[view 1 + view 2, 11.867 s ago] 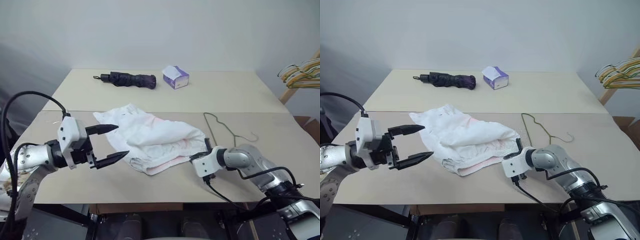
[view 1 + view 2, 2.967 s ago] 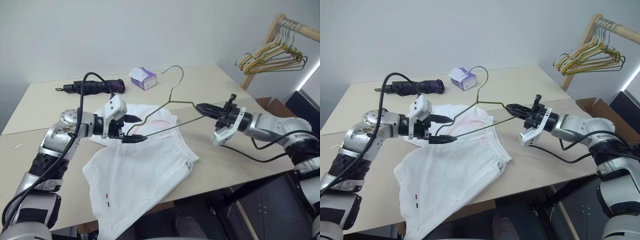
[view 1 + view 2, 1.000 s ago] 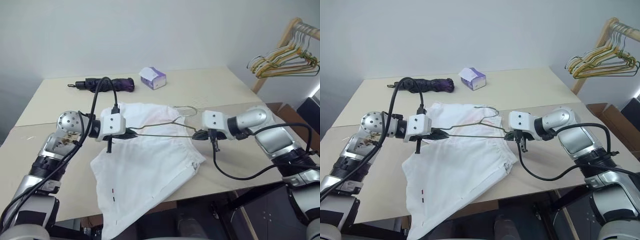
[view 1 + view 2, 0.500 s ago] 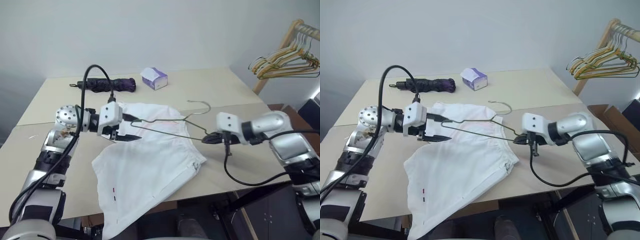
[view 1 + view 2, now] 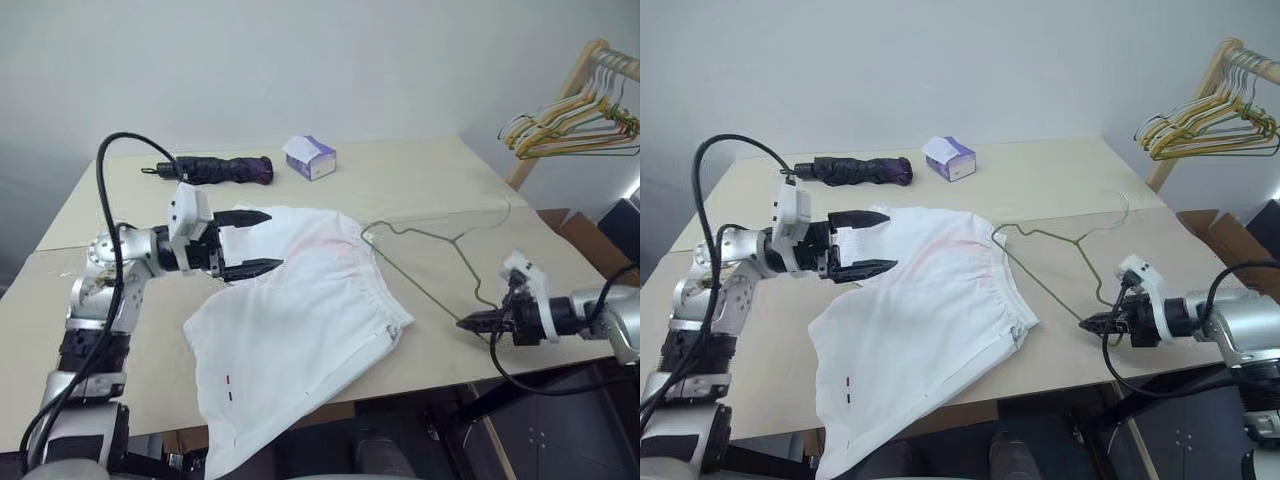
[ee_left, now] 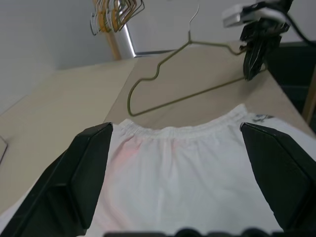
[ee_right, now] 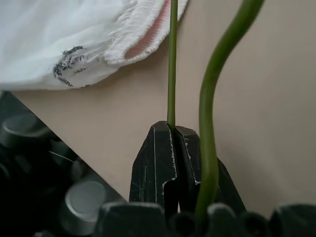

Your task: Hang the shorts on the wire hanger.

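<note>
The white shorts point(image 5: 300, 320) lie spread on the table, one leg hanging over the near edge. My left gripper point(image 5: 276, 239) hovers open over their upper left part; in the left wrist view its fingers point(image 6: 79, 173) stand wide apart above the cloth point(image 6: 182, 168). The wire hanger point(image 5: 1040, 281) is held tilted over the table to the right of the waistband, its hook toward the far edge. My right gripper point(image 5: 462, 323) is shut on the hanger's near corner, low over the table's front right; the right wrist view shows the wire point(image 7: 173, 59) pinched between the fingertips.
A folded dark umbrella point(image 5: 215, 168) and a purple-and-white tissue box point(image 5: 310, 157) lie at the table's far side. A wooden rack with several yellow and green hangers point(image 5: 570, 110) stands beyond the right edge. The right gripper is close to the table's front edge.
My left gripper let go of the hanger, opened wide and rose a little. My right gripper pulled the hanger to the right and down, off the shorts, its hook end still above the table.
</note>
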{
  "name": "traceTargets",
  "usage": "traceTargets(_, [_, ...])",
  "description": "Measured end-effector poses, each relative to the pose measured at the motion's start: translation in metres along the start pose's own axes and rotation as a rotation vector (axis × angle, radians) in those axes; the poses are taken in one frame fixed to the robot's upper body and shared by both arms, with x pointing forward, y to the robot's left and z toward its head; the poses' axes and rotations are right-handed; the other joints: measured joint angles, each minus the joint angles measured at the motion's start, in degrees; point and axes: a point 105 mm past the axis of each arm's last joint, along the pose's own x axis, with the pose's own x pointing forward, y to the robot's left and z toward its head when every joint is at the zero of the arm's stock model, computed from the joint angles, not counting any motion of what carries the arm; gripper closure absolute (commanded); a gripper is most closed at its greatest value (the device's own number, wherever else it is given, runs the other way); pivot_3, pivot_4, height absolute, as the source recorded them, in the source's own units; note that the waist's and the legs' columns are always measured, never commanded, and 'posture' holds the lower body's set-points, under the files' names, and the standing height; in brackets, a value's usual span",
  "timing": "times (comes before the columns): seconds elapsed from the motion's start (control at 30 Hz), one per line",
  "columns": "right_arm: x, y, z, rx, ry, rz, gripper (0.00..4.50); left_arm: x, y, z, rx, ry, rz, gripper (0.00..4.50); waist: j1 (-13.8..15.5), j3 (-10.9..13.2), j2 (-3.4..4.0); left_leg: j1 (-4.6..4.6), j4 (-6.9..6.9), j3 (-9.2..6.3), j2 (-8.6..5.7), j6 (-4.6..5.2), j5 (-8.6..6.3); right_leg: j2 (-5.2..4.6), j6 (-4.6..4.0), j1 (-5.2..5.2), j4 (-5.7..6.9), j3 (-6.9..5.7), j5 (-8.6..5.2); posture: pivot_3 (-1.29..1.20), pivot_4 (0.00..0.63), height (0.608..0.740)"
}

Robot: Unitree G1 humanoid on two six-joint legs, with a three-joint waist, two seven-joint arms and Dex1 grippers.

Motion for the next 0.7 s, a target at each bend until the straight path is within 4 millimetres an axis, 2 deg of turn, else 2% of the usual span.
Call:
traceTargets(0.1, [0.006, -0.009, -0.011, 0.115, -0.008, -0.006, 4.5, -0.001, -0.009, 0.005, -0.002, -0.009, -0.009, 0.03, 0.1, 0.0, 0.01, 0.02, 0.0, 0.0, -0.01, 0.0, 0.0, 0.02, 0.05, 0.02, -0.01, 0.0, -0.03, -0.06, 0.001, 0.74])
traceTargets(0.23, [0.01, -0.015, -0.018, 0.174, -0.016, -0.007, 4.5, -0.003, -0.016, 0.004, -0.017, 0.003, -0.009, 0.03, 0.2, 0.0, 0.07, 0.01, 0.0, 0.0, -0.02, 0.0, 0.0, 0.02, 0.28, 0.02, -0.01, 0.01, -0.16, -0.04, 0.001, 0.74])
traceTargets(0.5, [0.011, -0.012, -0.007, 0.151, -0.038, 0.02, 4.5, -0.005, -0.021, 0.002, -0.023, 0.022, -0.009, 0.03, 0.3, 0.0, 0.07, 0.01, 0.0, 0.0, -0.02, 0.0, 0.0, 0.04, 0.33, 0.02, -0.03, 0.01, -0.19, -0.04, 0.0, 0.74])
traceTargets(0.7, [0.019, -0.006, -0.002, 0.134, -0.025, 0.06, 4.5, -0.005, -0.022, 0.003, -0.019, 0.025, -0.012, 0.03, 0.3, 0.0, 0.07, 0.01, 0.0, -0.01, -0.01, -0.01, -0.01, 0.04, 0.33, 0.02, -0.04, 0.01, -0.19, -0.03, 0.001, 0.74])
